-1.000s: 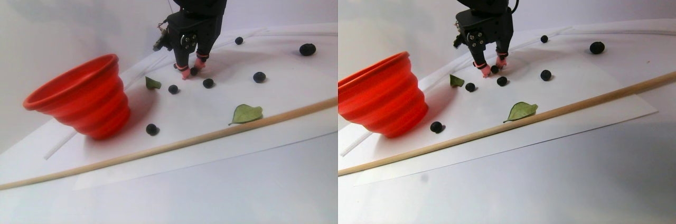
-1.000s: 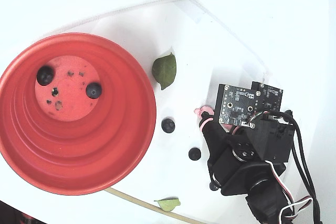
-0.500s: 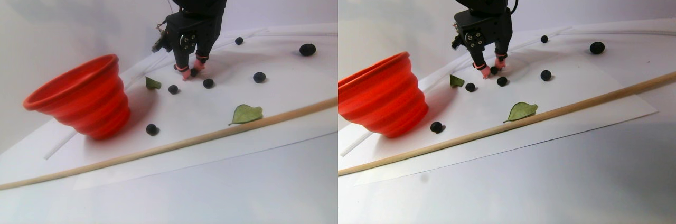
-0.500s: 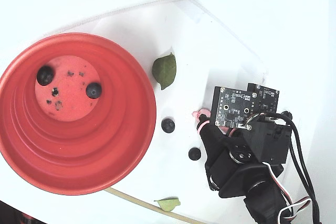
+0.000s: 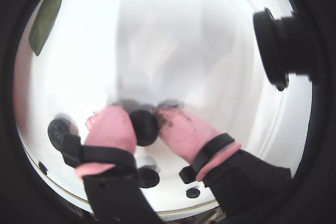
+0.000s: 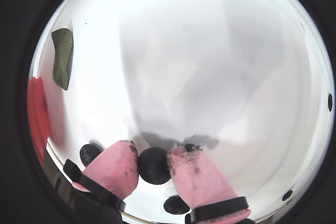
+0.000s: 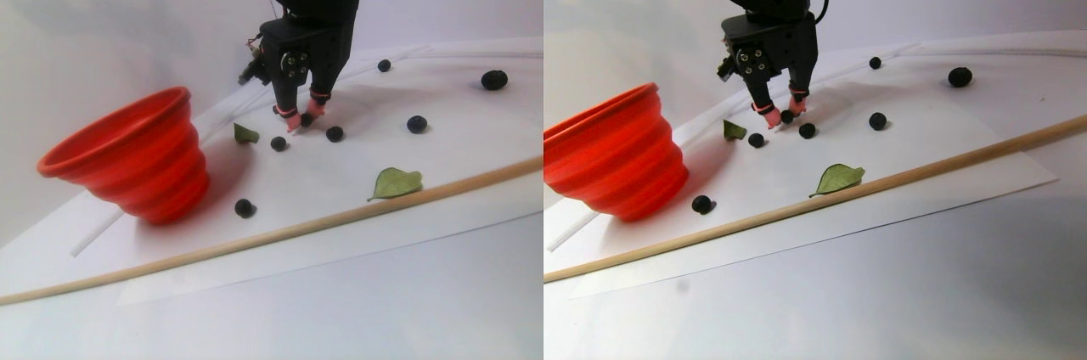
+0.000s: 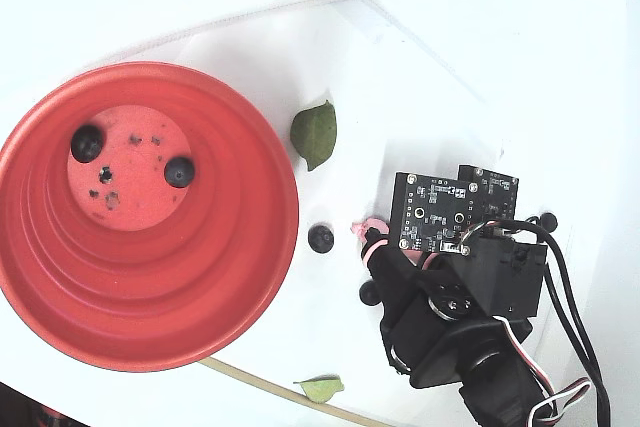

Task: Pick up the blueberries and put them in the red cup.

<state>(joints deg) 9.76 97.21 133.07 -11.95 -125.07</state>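
Observation:
My gripper (image 5: 143,123) is shut on one dark blueberry (image 5: 143,127), pinched between two pink fingertips (image 6: 113,169). Both wrist views show it, and the other wrist view has the blueberry (image 6: 154,165) just above the white sheet. In the stereo pair view the gripper (image 7: 303,119) points down, right of the red cup (image 7: 144,173). From above, the red cup (image 8: 230,277) holds two blueberries (image 8: 179,171) on its speckled bottom. Loose blueberries lie nearby (image 8: 320,238), (image 7: 335,133), (image 7: 416,124), (image 7: 245,207). The black arm hides most of the gripper (image 8: 372,239) in the fixed view.
A green leaf (image 8: 314,134) lies between cup and gripper, and a bigger leaf (image 7: 396,182) lies by a long wooden stick (image 7: 280,231) along the sheet's front. Farther blueberries sit at the back (image 7: 494,80), (image 7: 385,64). A thin white tube (image 8: 250,12) curves behind.
The gripper has shifted left toward the red cup with the blueberry between its fingertips. The other berries, the leaves and the cup have stayed put.

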